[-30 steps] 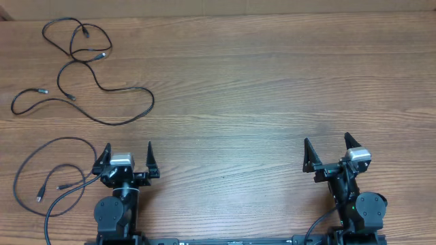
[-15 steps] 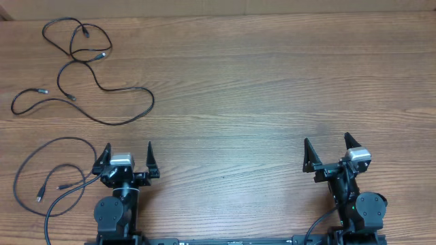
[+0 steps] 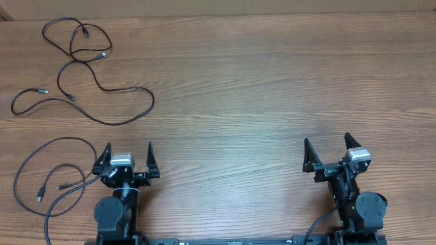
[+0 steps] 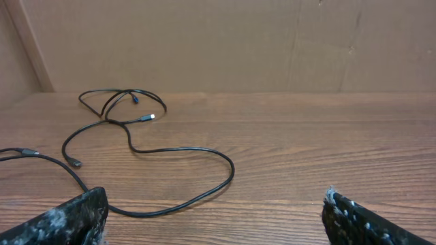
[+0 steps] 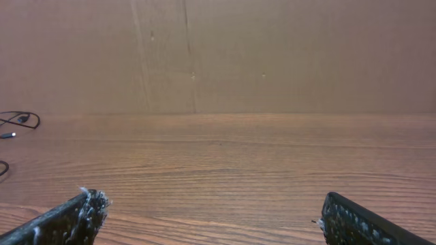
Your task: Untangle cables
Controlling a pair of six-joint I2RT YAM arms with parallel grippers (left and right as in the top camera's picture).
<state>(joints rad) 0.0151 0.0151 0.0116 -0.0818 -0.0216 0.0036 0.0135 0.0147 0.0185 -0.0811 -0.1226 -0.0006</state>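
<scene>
Two thin black cables lie loose at the far left of the table. One makes small loops at the back. The other runs in a wide curve nearer the arms. They cross near the loops, and small silver plug ends show. In the left wrist view the wide curve lies ahead of the fingers, with the loops behind it. A bit of cable shows at the left edge of the right wrist view. My left gripper and right gripper are open, empty and near the front edge.
Thicker black wires loop on the table left of the left arm's base. A brown cardboard wall stands along the table's far edge. Bare wood spans the middle and right.
</scene>
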